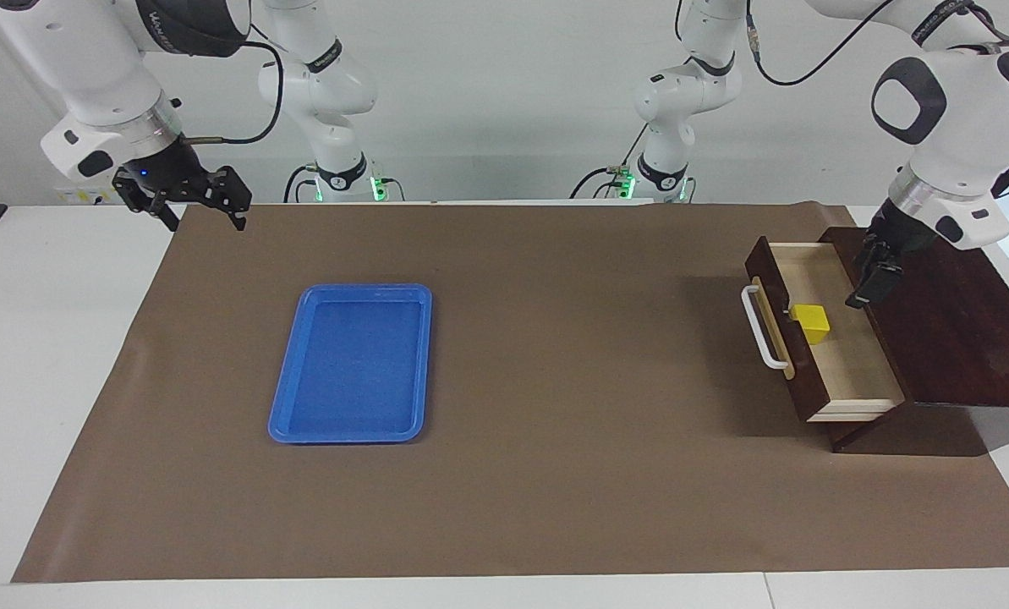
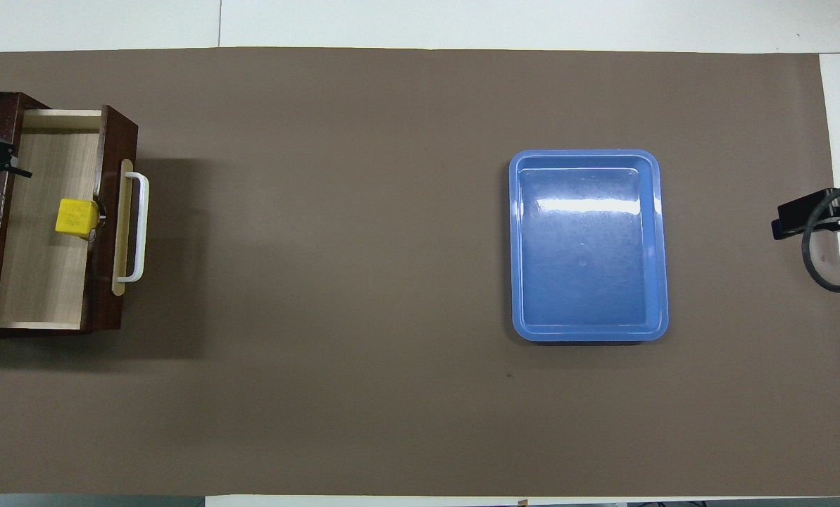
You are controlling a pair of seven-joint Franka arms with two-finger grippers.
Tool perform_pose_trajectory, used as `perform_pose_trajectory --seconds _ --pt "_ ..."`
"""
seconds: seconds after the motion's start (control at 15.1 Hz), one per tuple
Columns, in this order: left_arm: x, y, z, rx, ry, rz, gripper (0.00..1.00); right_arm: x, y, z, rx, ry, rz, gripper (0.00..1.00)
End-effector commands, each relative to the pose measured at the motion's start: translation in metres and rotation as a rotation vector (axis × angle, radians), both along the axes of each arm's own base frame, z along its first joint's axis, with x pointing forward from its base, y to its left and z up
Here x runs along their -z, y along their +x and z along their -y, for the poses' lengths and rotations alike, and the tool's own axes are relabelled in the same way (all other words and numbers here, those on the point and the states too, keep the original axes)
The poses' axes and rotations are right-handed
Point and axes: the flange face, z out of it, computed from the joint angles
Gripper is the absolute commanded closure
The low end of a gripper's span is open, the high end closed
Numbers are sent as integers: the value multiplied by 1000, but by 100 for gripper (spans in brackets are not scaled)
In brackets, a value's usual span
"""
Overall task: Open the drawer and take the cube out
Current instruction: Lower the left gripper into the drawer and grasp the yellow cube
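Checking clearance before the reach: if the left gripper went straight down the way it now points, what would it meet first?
Probably the dark top of the box at its edge beside the open drawer, not the cube; depth is uncertain.

White jointed arms, dark grey joint bands, black cables, black tools.
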Motion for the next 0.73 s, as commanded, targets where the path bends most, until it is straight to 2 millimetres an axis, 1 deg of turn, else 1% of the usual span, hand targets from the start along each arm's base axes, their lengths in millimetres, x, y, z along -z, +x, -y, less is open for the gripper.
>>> perform_pose_trajectory --seconds 0.0,0.2,0.33,0.4,0.46,0.66 --pt "30 6 -5 -257 -27 -14 0 0 -5 4 -22 -7 2 0" --pt "44 10 4 -330 -26 -25 0 0 -5 4 -25 -6 2 0" --pt "57 9 8 -341 4 -37 0 0 -5 4 -25 -6 2 0" --pt "63 9 23 -325 26 -35 0 0 -5 4 -25 -6 2 0" --pt "68 8 28 -324 37 -33 0 0 -5 4 -25 -6 2 0" --pt "75 7 29 -328 40 -41 0 0 -5 4 -25 -6 2 0"
